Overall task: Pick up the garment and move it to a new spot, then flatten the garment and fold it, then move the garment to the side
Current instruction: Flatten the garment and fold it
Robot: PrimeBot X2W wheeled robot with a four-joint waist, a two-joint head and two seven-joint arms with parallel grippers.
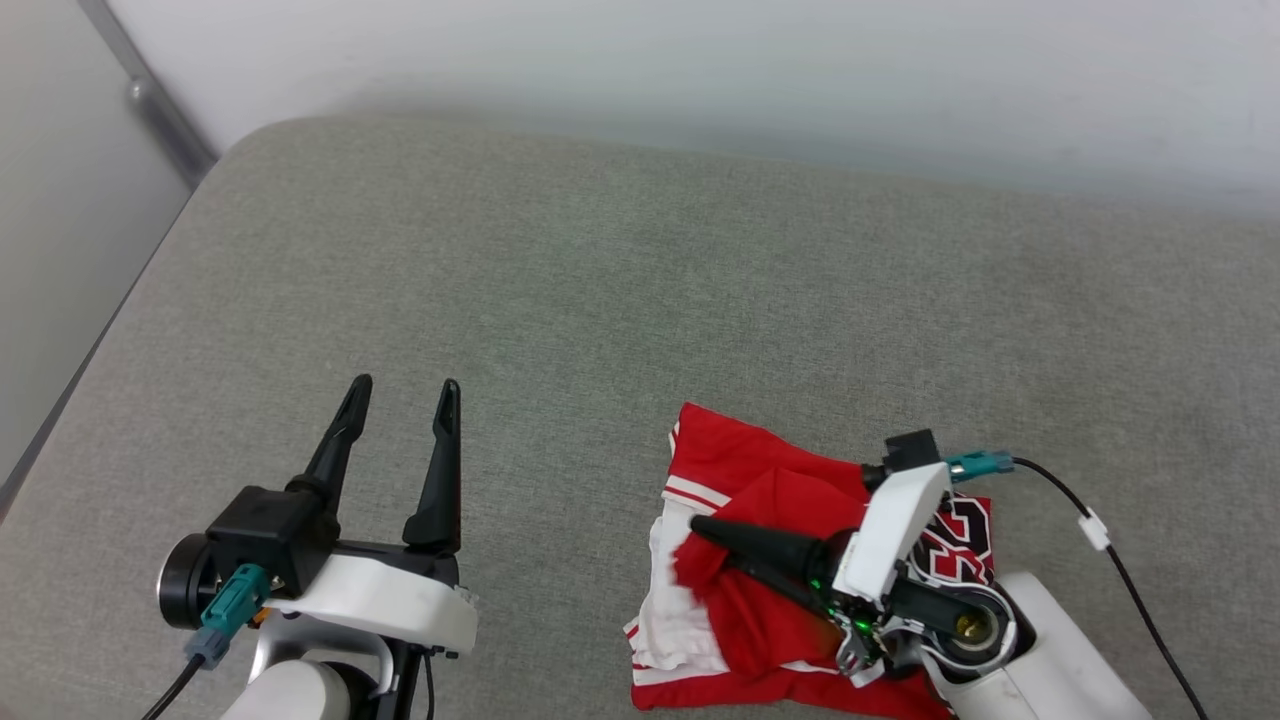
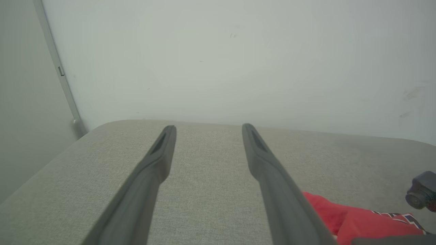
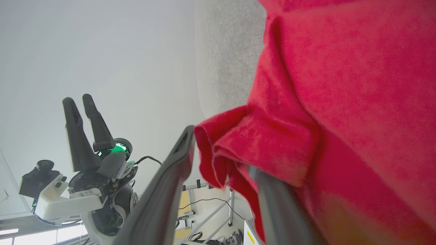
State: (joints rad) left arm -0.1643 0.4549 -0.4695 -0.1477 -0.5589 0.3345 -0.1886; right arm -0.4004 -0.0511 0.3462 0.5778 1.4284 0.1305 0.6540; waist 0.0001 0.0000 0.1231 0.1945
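Garment bunched at near-right of grey cushion, right tool jaws parted around a slack red fold, likely releasing at new spot; left tool wide open, empty, parked clear.

garment lettering partly hidden.

Garment — red w/ white section, striped trim; rumpled folded bundle on grey cushion, lower right.
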